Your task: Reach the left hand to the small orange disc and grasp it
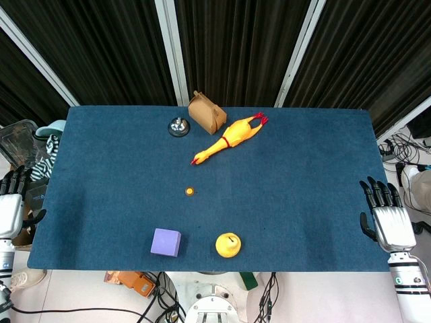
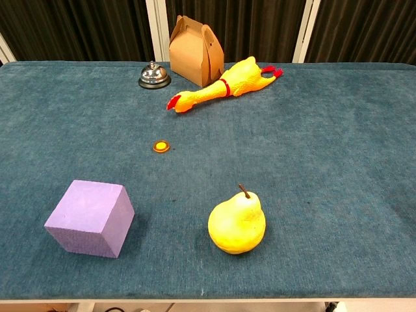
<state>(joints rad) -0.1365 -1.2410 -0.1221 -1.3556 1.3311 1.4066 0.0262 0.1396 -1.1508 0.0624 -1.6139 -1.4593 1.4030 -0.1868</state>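
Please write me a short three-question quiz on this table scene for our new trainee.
1. True or false: the left hand already holds the small orange disc.
2. Which lies nearest the disc? A) purple foam cube B) yellow rubber chicken C) brown cardboard box
3. Fill in: the yellow plastic pear stands ___ of the cube in the chest view.

Key: 1 false, the hand hangs off the table's left edge; 2 B; 3 right.
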